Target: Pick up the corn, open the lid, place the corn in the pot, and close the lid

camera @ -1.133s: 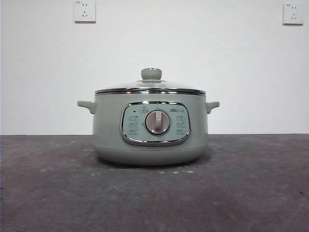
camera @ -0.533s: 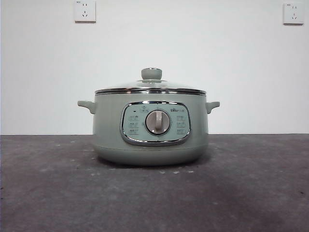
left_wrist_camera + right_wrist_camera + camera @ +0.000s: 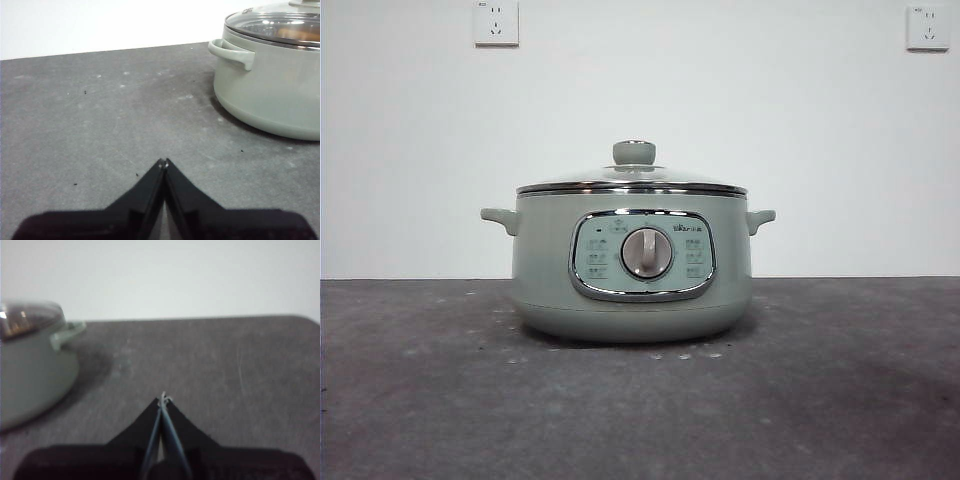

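I read both grippers, left (image 3: 164, 163) and right (image 3: 163, 399), closed and empty. Beyond them the sage-green electric pot (image 3: 632, 265) stands mid-table (image 3: 840, 400), its clear glass lid (image 3: 632, 178) seated. An orange shape shows under the glass (image 3: 295, 33).

Low frontal camera; flanking wrist cameras

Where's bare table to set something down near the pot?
Bare grey table lies in front of the pot, and on each side of it out to the picture edges. The left gripper and right gripper each face open tabletop beside a pot handle. Nowhere looks crowded; the lid is on.
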`<state>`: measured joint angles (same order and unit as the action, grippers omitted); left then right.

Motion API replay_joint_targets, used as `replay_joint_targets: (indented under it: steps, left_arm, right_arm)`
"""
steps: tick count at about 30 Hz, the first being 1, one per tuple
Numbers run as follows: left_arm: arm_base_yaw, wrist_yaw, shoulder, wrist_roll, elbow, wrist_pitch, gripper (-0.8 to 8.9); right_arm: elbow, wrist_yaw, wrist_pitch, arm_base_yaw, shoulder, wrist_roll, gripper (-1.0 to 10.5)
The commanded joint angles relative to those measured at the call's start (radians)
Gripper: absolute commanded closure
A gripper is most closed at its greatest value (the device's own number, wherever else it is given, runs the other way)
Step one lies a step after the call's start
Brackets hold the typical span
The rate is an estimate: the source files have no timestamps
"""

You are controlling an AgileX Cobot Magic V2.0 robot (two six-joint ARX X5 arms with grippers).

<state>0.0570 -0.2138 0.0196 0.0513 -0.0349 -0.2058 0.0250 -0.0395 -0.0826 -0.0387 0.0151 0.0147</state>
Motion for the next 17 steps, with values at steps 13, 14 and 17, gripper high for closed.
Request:
replay_joint_targets:
  steps: [13, 14, 17]
  left_arm:
    - [0.003, -0.003, 0.0, -0.006, 0.013, 0.011, 8.16]
    - [0.003, -0.002, 0.0, -0.006, 0.013, 0.011, 8.17]
    - [0.003, -0.002, 0.0, -0.006, 0.013, 0.011, 8.16]
  right_arm:
    - [-0.01, 0.003, -0.098, -0.001, -0.007, 0.011, 9.5]
    - [-0.01, 0.003, -0.099, -0.001, -0.007, 0.011, 9.5]
    - [-0.01, 0.003, -0.1, -0.001, -0.006, 0.011, 9.5]
